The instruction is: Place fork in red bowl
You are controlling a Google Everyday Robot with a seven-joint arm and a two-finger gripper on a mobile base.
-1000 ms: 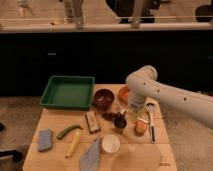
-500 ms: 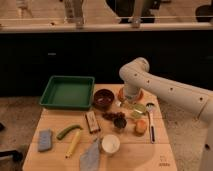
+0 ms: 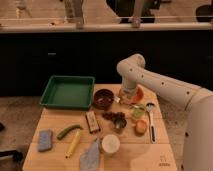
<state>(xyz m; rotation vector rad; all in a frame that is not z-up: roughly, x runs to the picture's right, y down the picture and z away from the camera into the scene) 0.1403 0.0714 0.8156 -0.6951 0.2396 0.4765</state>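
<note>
**Hand over red bowl; grip unclear**

One hand (image 3: 127, 96) hangs over the red bowl (image 3: 139, 94) and hides most of it. Whether its grip is wide or narrow cannot be told. One fork (image 3: 117, 100) shows only as a silvery sliver just left of the red bowl. One maroon bowl (image 3: 103, 98) is farther left, and one green tray (image 3: 67, 92) is beyond that.

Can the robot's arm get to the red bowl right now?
Probably yes. The end effector is right above the red bowl, beside the brown bowl, and nothing seems to be in between.
</note>
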